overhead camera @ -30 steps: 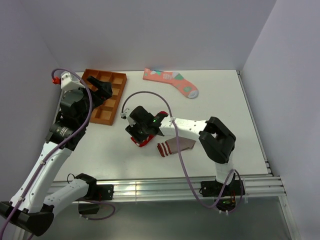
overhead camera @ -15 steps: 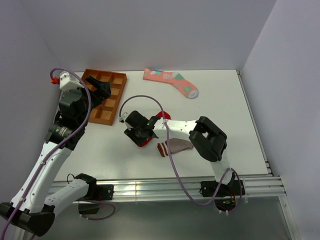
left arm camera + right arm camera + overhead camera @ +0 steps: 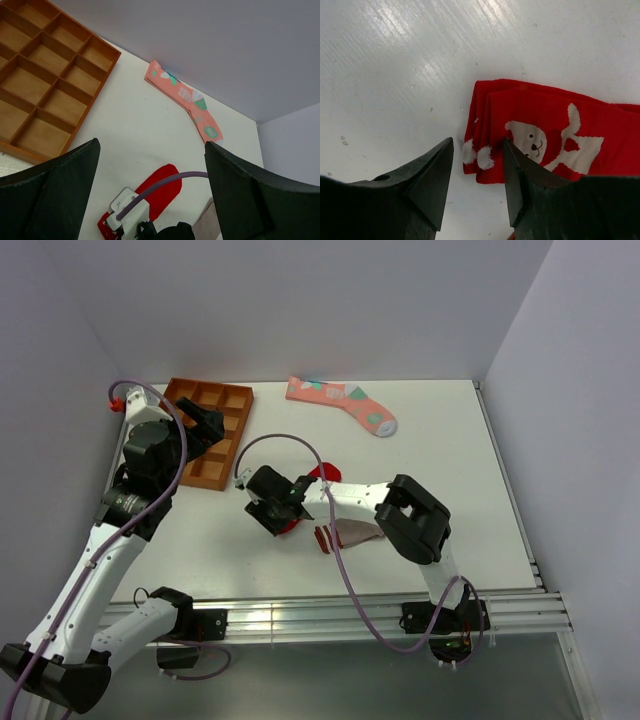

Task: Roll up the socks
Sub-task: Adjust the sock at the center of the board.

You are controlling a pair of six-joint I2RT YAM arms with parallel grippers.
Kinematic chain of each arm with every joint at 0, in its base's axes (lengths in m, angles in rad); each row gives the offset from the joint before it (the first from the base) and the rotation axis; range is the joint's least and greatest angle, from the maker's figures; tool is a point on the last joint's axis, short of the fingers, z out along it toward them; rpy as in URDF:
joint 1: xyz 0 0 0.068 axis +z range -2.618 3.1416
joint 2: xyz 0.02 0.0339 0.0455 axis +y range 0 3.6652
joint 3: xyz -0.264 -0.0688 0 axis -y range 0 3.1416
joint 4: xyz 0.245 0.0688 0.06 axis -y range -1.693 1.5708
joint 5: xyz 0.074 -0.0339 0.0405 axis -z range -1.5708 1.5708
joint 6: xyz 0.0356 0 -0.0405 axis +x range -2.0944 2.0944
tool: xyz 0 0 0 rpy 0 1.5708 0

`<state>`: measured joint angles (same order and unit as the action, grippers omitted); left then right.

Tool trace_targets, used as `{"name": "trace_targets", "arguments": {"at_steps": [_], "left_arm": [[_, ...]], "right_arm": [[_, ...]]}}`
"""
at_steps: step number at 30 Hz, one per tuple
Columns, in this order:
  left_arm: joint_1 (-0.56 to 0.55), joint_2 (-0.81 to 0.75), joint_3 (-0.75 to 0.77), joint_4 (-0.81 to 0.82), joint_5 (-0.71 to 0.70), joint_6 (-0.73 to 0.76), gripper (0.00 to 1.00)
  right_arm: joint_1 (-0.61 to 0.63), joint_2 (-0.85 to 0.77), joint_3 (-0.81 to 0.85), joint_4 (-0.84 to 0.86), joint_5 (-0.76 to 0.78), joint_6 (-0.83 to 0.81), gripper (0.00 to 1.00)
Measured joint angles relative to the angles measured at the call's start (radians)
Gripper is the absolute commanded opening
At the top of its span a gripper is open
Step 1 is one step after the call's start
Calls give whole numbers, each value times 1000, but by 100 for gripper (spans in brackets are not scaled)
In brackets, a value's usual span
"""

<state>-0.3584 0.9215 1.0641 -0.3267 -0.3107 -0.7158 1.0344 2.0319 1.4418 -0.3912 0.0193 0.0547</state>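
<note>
White table [image 3: 470, 460] is carrying the red sock [image 3: 545, 145] at mid-frame. I am hovering my right fingers [image 3: 432, 175], apart, over its end, seemingly starting the roll. Next I am needing to pinch that edge. Left fingers [image 3: 55, 190] are hanging wide apart.

The tray [image 3: 243, 425] sits at the far left of the table [image 3: 450, 440]. The far sock [image 3: 340, 400] lies along the back edge, right of the tray. The middle sock [image 3: 545, 135] lies near the table's centre, and the near sock [image 3: 352, 533] lies just beside it, to its right and nearer the front edge.
</note>
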Motion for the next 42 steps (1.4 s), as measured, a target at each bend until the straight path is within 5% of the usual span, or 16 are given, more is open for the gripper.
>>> {"name": "trace_targets", "arguments": {"at_steps": [13,20,24,30,42], "left_arm": [[16,0,-16,7,24,-2,91],[18,0,-42,16,31,-4,91],[19,0,-79,34,45,-13,89],[19,-3,-197,92,64,-68,72],[-24,-43,-515,307,79,-144,41]], "right_arm": [[6,31,7,-21,46,-4,51],[8,31,11,-26,76,-28,18],[8,29,10,-27,71,-63,14],[-22,-31,-64,-48,-55,-137,14],[-269,-54,-93,-218,-503,-278,14]]}}
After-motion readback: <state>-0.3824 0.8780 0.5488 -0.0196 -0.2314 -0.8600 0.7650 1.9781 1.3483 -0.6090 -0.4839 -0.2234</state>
